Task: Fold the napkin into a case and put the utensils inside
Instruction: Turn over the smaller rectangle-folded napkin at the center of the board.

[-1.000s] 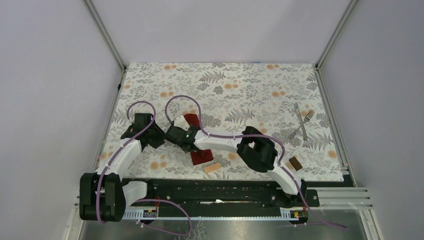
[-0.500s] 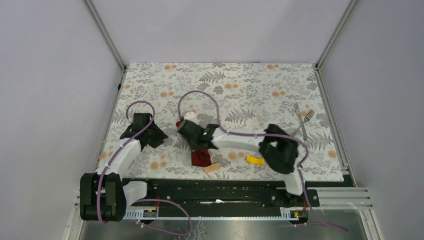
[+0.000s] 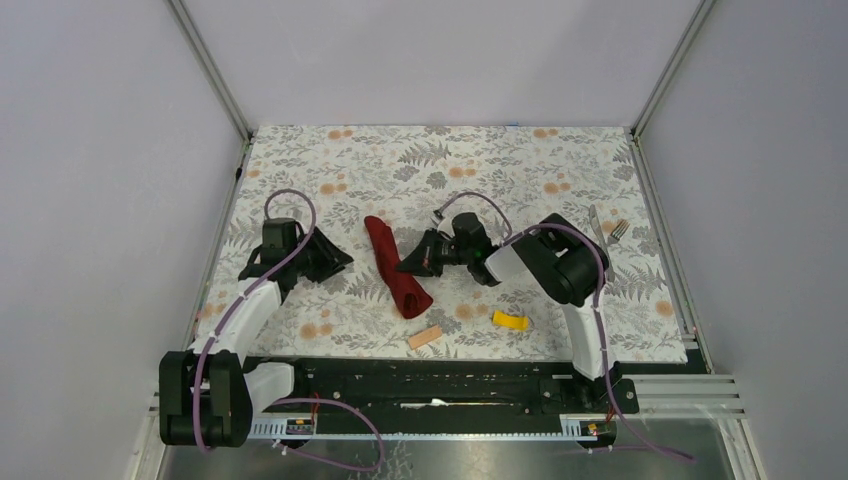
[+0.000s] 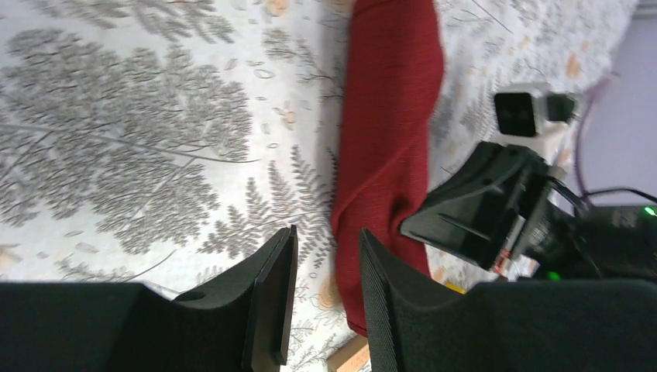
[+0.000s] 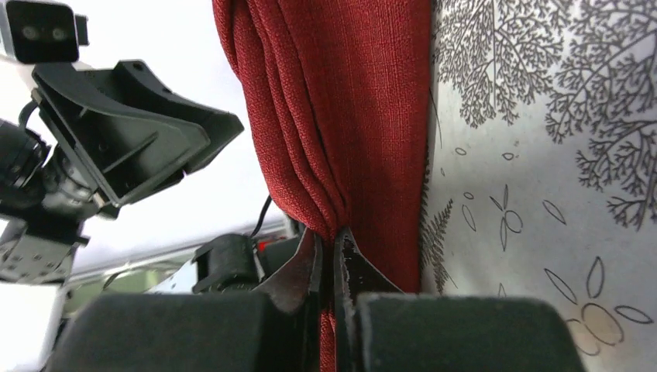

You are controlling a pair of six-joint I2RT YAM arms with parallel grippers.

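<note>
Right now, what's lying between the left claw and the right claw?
The napkin, a long folded strip, seen in the top view; the right claw is shut on its edge.

The napkin lies on the worktop between my grippers: the left gripper is just to its left and the right gripper touches its right edge. The first block lies just before the napkin's near end, with the second block to its right. The knife and, right of it, the fork lie near the worktop's right edge, behind my right arm.
</note>
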